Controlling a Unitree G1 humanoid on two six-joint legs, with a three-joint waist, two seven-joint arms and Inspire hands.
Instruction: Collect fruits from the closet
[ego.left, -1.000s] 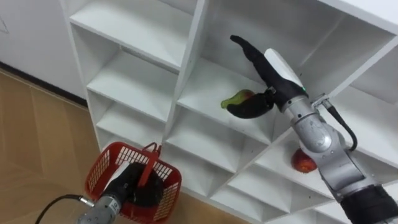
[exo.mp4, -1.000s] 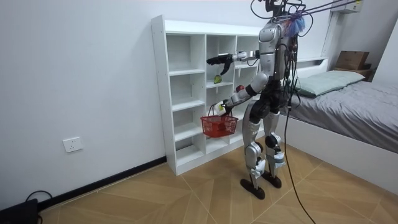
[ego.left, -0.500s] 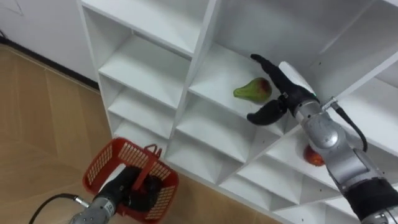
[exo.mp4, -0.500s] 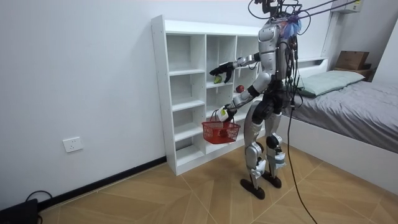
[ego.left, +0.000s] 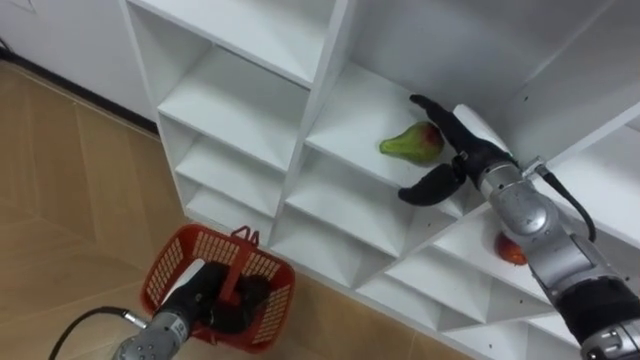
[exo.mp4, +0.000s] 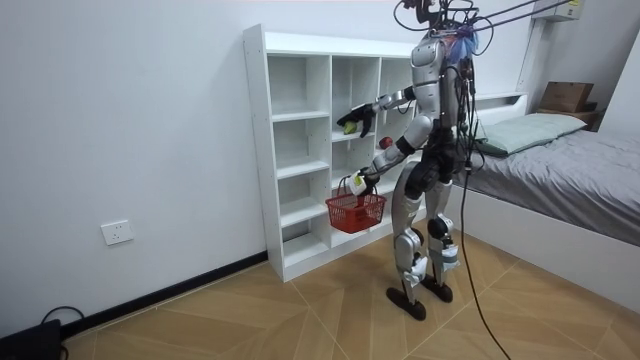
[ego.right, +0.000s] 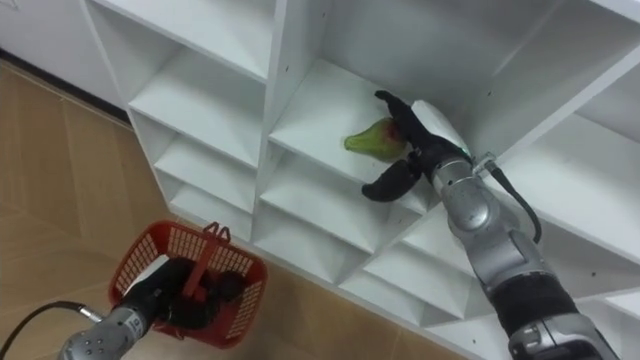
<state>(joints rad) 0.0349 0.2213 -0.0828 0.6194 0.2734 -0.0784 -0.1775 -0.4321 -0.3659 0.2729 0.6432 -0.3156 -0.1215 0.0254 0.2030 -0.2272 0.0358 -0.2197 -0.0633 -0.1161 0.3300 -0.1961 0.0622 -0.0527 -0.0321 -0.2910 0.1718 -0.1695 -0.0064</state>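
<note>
A humanoid robot stands on the wooden floor (ego.left: 60, 200) facing a white cubby closet (ego.left: 240, 100), its right arm raised into a middle compartment. There a pear (ego.left: 408, 144) lies on its side on the shelf board, green over most of its skin with a red blush on the wider end nearest the right hand (ego.left: 458, 152), its narrow end pointing away from the hand. The hand is unclenched. Its dark fingers reach out straight along the far side of the pear and its thumb is spread wide on the near side, so the fruit sits in the gap between them, not yet gripped. Whether the fingers touch the skin cannot be told.

Below the right forearm, one compartment down, a round red fruit (ego.left: 510, 250) rests on its own shelf, partly hidden by the arm.

Low and to the left, well apart from the reaching hand, the left hand (ego.left: 212, 300) is curled around the upright handle of a red basket (ego.left: 165, 272) of open plastic mesh, carrying it above the floor in front of the closet's lowest shelves. The hand and handle hide much of the basket's inside.

In the room view, a bed (exo.mp4: 560, 160) with a grey cover stands behind the robot.
</note>
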